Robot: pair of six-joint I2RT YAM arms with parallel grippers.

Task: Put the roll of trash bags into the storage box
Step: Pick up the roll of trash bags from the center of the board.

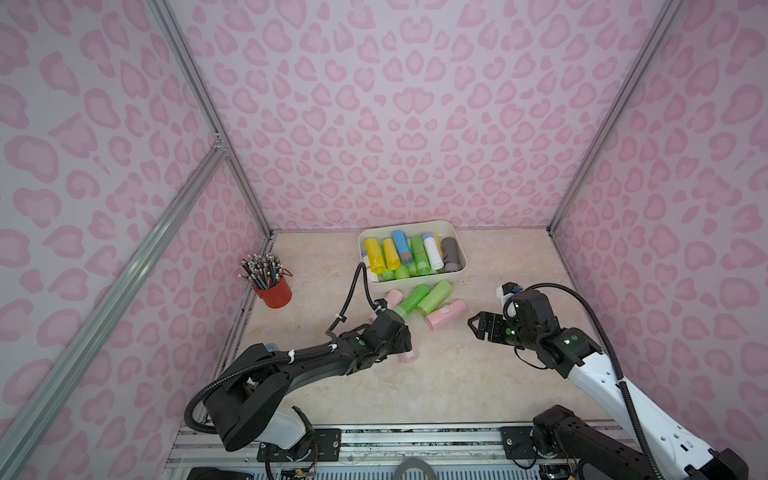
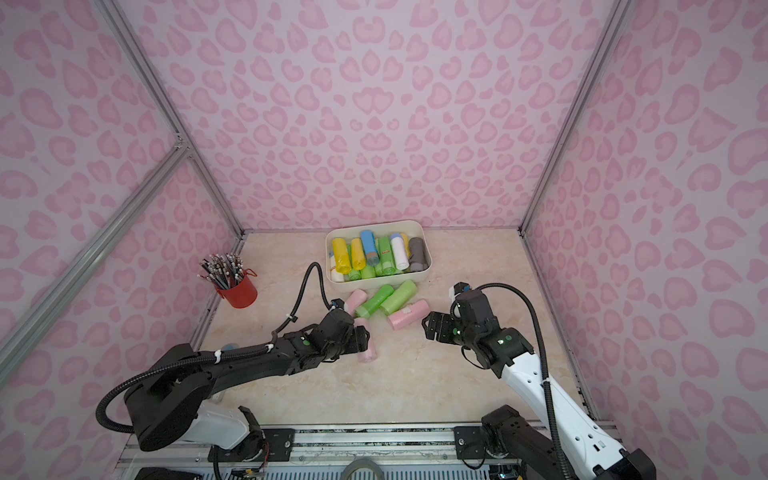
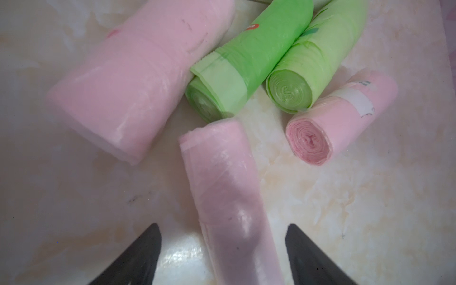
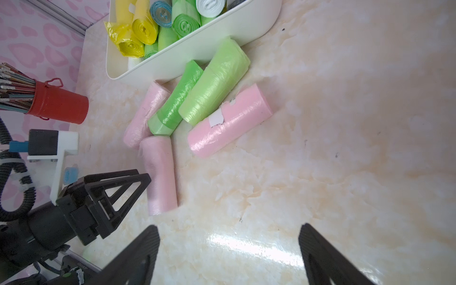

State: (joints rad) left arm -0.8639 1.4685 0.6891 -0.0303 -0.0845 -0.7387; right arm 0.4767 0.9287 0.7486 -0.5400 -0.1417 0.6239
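Note:
A pale pink roll of trash bags (image 3: 227, 197) lies on the marble tabletop, apart from the others and nearest to me. My left gripper (image 3: 223, 225) straddles it, open, with a gap showing on each side between fingertip and roll. In both top views the left wrist hides most of this roll (image 1: 409, 356). The cream-white storage box (image 1: 415, 283) stands at the back and holds several coloured rolls. My right gripper (image 4: 229, 225) hovers open over bare table to the right, nothing between its fingers.
In front of the box lie two green rolls (image 1: 411, 300) (image 1: 434, 297), a pink roll with a torn white label (image 1: 446, 314) and another pale pink roll (image 1: 392, 297). A red pencil cup (image 1: 276, 291) stands at the left by the wall.

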